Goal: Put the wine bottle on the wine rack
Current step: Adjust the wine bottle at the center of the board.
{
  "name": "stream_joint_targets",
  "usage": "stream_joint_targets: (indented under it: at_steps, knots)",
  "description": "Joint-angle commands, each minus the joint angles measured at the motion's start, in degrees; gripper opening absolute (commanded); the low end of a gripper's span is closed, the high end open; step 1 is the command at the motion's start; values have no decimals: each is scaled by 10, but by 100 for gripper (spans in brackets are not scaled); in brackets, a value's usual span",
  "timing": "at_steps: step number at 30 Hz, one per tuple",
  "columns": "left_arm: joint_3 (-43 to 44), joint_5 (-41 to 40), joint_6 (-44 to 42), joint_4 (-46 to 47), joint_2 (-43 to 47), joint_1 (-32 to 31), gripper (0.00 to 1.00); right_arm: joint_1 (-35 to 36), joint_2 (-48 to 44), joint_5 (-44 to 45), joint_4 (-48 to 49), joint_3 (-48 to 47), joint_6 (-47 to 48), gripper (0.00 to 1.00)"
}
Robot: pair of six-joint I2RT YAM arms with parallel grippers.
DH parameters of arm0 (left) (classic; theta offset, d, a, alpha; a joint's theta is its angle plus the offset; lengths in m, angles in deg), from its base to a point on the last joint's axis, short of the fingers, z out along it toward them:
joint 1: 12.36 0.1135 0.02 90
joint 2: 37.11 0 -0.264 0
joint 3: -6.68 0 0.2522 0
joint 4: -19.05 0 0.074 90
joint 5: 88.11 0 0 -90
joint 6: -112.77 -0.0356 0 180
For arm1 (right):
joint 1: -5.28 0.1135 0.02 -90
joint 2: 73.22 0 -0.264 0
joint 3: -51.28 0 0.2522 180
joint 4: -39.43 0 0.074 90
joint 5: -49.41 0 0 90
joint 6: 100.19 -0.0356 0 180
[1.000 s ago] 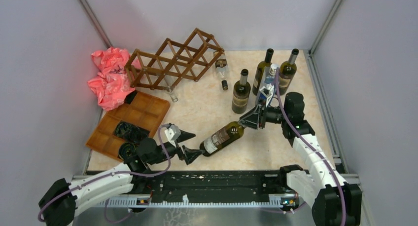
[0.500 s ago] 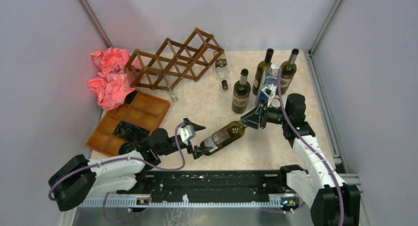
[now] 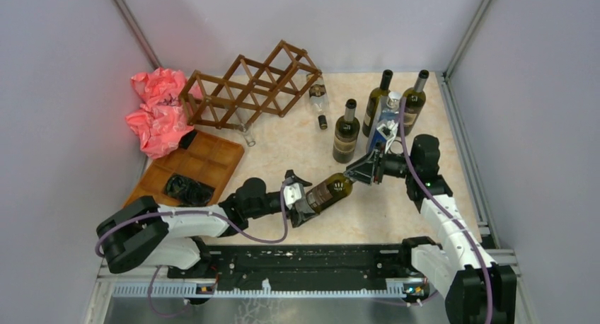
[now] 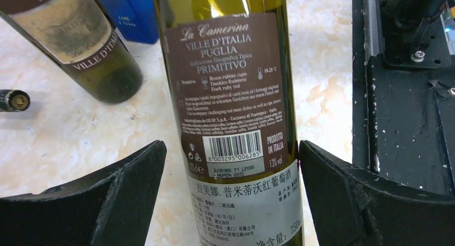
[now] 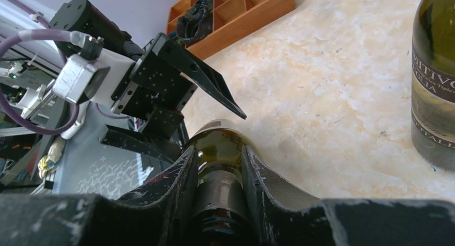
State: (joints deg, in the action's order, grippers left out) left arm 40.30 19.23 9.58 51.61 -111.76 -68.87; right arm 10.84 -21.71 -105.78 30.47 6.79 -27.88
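Your right gripper (image 3: pixel 356 174) pinches the neck of the green glass wine bottle (image 3: pixel 329 191). Its long axis runs straight toward your left gripper (image 3: pixel 303 195), whose spread fingers (image 4: pixel 123 192) flank the labelled body.

You have five wine bottles on the worktop: three upright bottles (image 3: pixel 346 134) (image 3: pixel 376 105) (image 3: pixel 412 103), one tilted bottle (image 3: pixel 329 190) and one lying bottle (image 3: pixel 316 96). Count also one wine rack (image 3: pixel 247 87), one compartment tray (image 3: pixel 212 156), one pink bag (image 3: pixel 157 112), one blue bottle (image 3: pixel 386 112) and two robot arms (image 3: pixel 187 221) (image 3: pixel 444 221).
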Motion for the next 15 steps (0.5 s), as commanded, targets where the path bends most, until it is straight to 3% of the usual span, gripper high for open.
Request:
stream_joint_targets:
  at_steps: [1, 7, 10, 13, 14, 15]
  knots:
    - [6, 3, -23, -2, -13, -8, 99, -2, -14, -28, 49, -9, -27, 0]
    - [-12, 15, -18, -16, -35, -14, 96, -3, -12, -26, 50, -8, -26, 0]
    - [-12, 11, -20, -19, -46, -14, 89, -2, -12, -26, 50, -7, -24, 0]
    - [10, 17, -24, -49, -53, -14, 66, -2, -12, -26, 50, -6, -21, 0]
    - [21, 19, -26, -66, -55, -14, 53, -2, -11, -26, 50, -5, -19, 0]
    - [31, 18, -26, -83, -55, -14, 33, -2, -11, -27, 49, -4, -16, 0]
